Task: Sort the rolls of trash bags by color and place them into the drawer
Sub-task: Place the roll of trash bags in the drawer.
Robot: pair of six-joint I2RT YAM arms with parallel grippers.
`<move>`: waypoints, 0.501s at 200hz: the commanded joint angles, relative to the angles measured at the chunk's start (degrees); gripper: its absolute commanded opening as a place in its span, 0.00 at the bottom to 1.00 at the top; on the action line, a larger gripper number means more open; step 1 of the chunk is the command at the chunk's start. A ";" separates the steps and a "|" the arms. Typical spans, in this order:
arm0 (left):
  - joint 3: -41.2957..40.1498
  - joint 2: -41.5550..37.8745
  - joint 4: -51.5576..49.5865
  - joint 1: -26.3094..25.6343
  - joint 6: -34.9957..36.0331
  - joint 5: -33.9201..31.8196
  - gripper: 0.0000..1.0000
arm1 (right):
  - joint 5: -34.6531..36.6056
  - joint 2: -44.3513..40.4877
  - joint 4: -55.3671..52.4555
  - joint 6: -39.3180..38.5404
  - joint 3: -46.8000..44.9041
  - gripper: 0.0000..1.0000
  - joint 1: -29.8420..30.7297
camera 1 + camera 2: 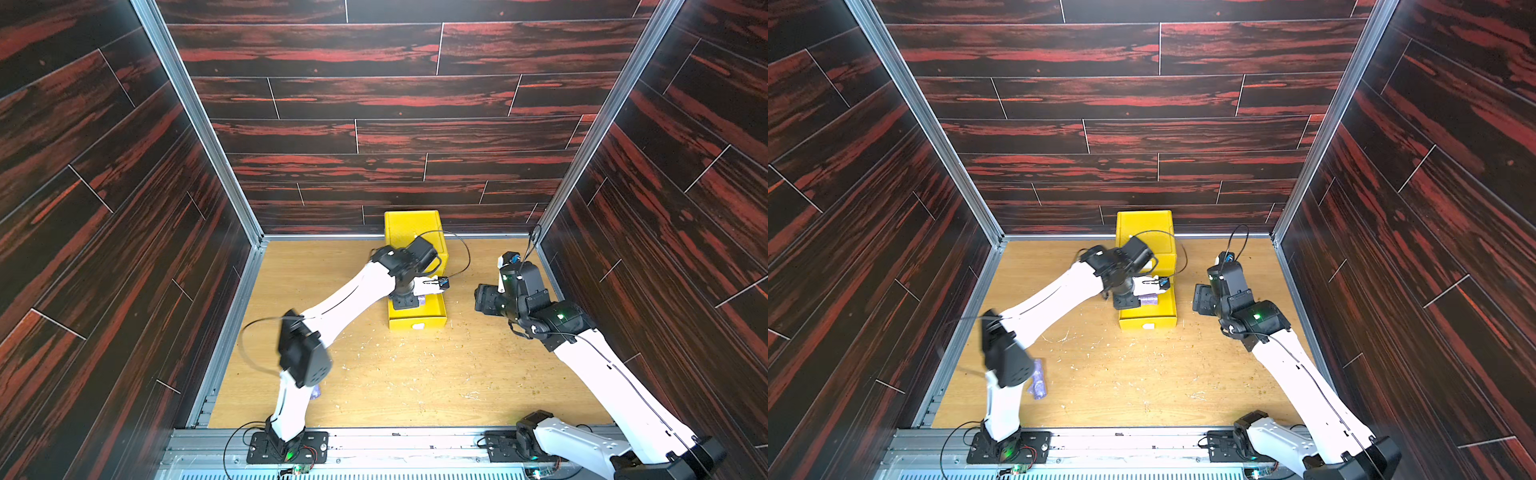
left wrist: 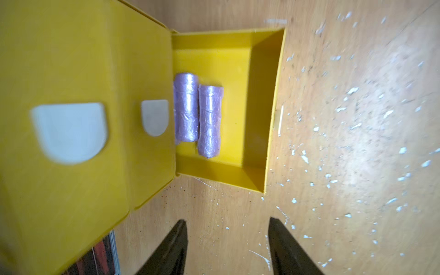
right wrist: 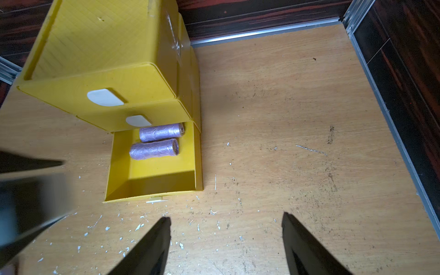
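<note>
At the left of the counter [image 1: 1183,374], beside the left arm's [image 1: 1050,299] elbow, loose lilac rolls [image 1: 1038,380] lie on the wood. The elbow half hides them, so their number cannot be told. They are thin crinkled film wound into short cylinders, and they probably wait there to be carried over.

The left arm reaches from its base to the yellow cabinet [image 1: 1144,226]. The left jaws hang over the left side of the pulled-out bottom drawer [image 2: 262,107]. They stand apart with nothing between them, which fits a roll just let go or a retreat for the next 1.

The cabinet is smooth, hard plastic, a box of 3 stacked drawers. Each front carries a small white patch [image 2: 69,131], rounded like a thumb tab. The top 2 drawers are shut. The bottom drawer is a shallow tray with straight walls.

Inside it, 2 lilac rolls [image 2: 186,107] [image 2: 210,121] lie side by side and touching, pushed toward the cabinet end. That leaves the front half bare, likely for the rest of that color. No pink or green roll shows, and the shut drawers hide their contents.

To the right, the right arm [image 1: 1287,365] is held back over bare counter, well apart from the drawer. The right jaws are wide apart and empty, probably keeping clear of the left arm's path. White flecks [image 2: 352,90] litter the scuffed wood.
</note>
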 commanded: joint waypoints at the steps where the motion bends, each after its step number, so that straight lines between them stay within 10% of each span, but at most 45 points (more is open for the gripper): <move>1: -11.27 -16.76 13.06 0.00 -10.21 -0.61 0.56 | 0.91 -0.59 -0.93 -0.30 1.34 0.77 -0.23; 43: -43.78 -48.10 44.31 0.12 -21.81 -20.14 0.66 | -0.48 -0.43 -2.04 -0.79 2.12 0.76 -0.24; 100: -56.85 -63.76 46.71 0.98 -27.18 -49.45 0.61 | -15.27 -0.25 2.30 -2.06 -1.24 0.74 0.22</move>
